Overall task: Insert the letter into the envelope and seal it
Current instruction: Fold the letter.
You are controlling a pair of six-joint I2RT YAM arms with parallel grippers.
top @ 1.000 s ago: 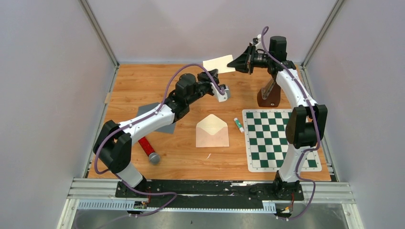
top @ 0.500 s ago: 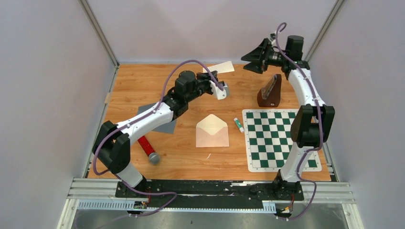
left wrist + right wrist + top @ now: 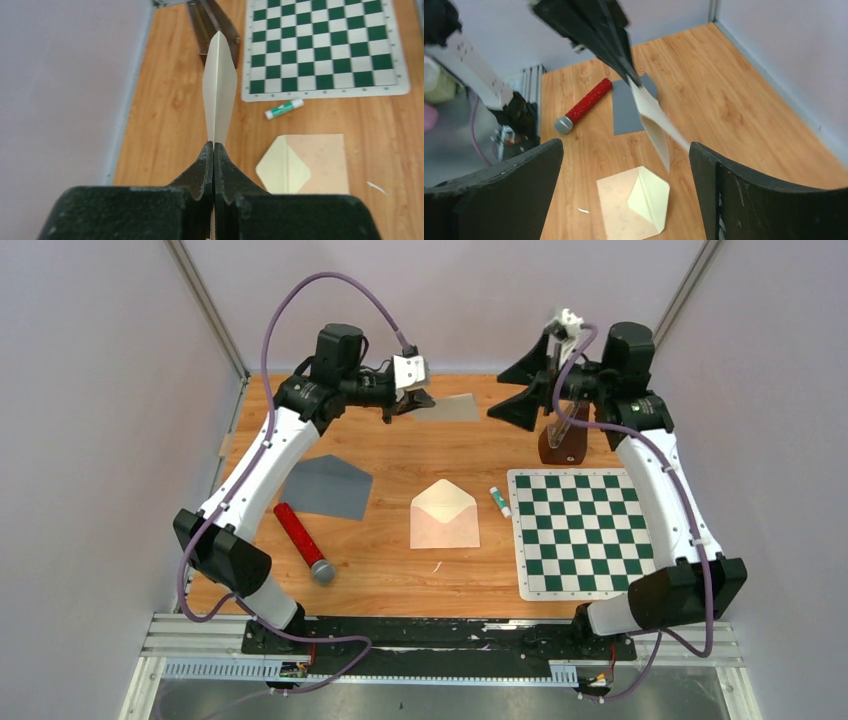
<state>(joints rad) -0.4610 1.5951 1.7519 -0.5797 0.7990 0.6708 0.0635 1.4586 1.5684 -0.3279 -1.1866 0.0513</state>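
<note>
Left wrist view shows my left gripper (image 3: 214,146) clamped on one edge of the cream folded paper letter (image 3: 219,90), held aloft presumably for insertion into the open-flapped beige paper envelope (image 3: 310,162) lying flat on the wooden table (image 3: 165,125), while my right gripper (image 3: 624,150) stands wide open and empty.

Letter (image 3: 219,95) edge-on ahead of left tool (image 3: 214,146), near end buried between its fingers; top of brown stand (image 3: 563,445) hidden behind right tool (image 3: 497,398).
</note>
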